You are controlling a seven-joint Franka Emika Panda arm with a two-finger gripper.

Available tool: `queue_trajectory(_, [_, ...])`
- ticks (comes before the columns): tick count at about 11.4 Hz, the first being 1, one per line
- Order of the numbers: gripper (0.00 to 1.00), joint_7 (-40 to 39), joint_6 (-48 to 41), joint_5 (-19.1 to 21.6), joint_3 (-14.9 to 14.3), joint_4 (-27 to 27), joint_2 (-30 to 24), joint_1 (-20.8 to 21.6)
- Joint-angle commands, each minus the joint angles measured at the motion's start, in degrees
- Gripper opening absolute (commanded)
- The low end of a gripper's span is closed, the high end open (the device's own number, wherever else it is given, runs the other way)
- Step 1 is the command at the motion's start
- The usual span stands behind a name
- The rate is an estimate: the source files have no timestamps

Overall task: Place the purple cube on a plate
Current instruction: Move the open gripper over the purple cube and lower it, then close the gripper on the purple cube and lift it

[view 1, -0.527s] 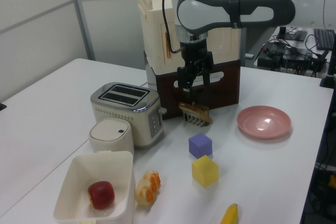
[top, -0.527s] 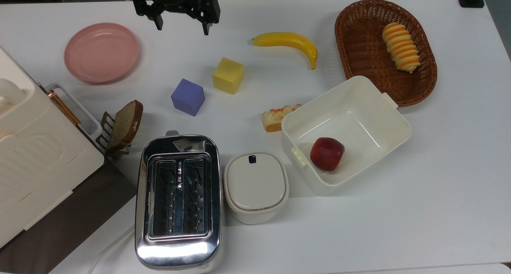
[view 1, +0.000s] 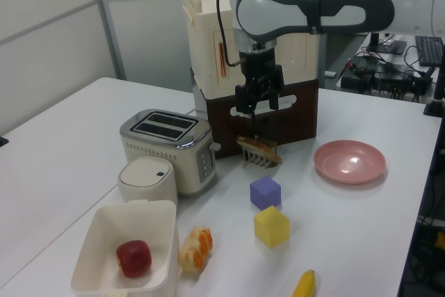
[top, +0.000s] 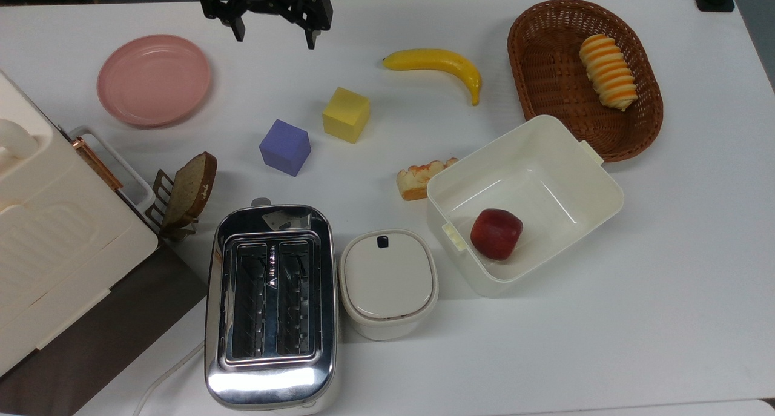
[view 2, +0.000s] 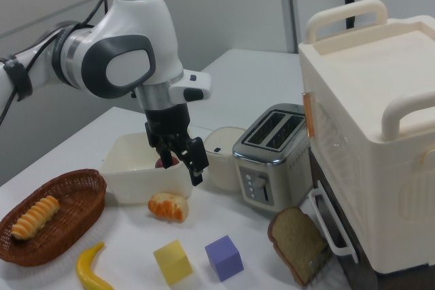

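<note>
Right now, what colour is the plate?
Pink, the plate shows best in the top view.

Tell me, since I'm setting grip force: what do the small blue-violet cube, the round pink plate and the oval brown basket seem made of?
The blue-violet cube looks like matte foam or soft plastic: flat colour, no glare. The pink plate seems matte plastic or glazed ceramic, with only a faint sheen. The brown basket is woven wicker, its weave plainly visible.

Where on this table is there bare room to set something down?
In the top view, the widest bare stretch is the table below and right of the white box. A smaller patch lies between the plate and the banana, under the open tool. It is crowded around the purple cube, yellow cube and toaster.
</note>
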Motion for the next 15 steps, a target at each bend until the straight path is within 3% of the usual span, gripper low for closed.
queue_trajectory(1, [1.0,0.3,0.1,-0.1,0.0,-1.0,-0.9,0.1])
queue_trajectory(5, [1.0,0.8,2.2,-0.3,-0.4,-1.4,2.3,-0.6])
queue_trajectory(8, [1.0,6.5,3.5,-0.3,-0.4,-4.1,5.4,-2.4])
queue_trajectory(12, [1.0,8.7,12.1,-1.0,-0.8,-9.8,9.3,-4.5])
queue_trajectory(15, [1.0,10.8,17.5,-2.2,-0.8,-10.1,14.4,-3.9])
